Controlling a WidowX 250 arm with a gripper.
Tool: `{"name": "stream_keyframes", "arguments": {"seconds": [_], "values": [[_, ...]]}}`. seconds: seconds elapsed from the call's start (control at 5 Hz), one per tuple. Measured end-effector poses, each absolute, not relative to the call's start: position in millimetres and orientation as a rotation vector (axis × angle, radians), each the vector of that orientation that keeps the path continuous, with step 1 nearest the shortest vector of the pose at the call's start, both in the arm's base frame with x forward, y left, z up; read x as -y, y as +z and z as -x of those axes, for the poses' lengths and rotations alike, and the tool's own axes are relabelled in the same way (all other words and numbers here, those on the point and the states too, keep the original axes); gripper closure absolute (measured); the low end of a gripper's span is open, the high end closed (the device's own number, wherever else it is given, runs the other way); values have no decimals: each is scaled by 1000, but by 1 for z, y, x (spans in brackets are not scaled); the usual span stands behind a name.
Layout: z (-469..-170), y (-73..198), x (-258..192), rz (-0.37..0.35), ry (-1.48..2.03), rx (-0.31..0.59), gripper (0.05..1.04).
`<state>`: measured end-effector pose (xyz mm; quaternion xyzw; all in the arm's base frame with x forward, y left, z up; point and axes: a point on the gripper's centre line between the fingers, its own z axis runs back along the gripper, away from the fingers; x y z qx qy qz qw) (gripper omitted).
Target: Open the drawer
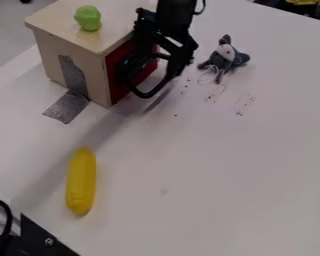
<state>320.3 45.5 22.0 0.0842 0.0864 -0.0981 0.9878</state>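
The black gripper point(168, 52) hangs at the upper middle, in front of the red drawer front point(116, 64) of a light wooden box point(69, 46). It covers much of that red face, so any handle is hidden. Red shows on both sides of the gripper, and the drawer looks flush or nearly flush with the box. Whether the gripper touches the drawer front cannot be made out.
On top of the box sits a green toy point(88, 18). Grey tape point(67, 106) runs down its side onto the white table point(209, 175). A grey plush toy point(224, 58) lies right of the gripper, a yellow corn-like toy point(81, 181) at lower left.
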Motion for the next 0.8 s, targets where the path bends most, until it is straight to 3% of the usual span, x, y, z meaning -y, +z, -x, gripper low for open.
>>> {"name": "stream_keyframes", "arguments": {"seconds": [0.2,0.4,0.6,0.8], "values": [[-315,38,-34,-259,-254,-132,83],[-312,55,-34,-293,-222,-104,83],[-311,51,-33,-277,-217,-114,117],[-310,40,-36,-251,-199,-144,252]]}}
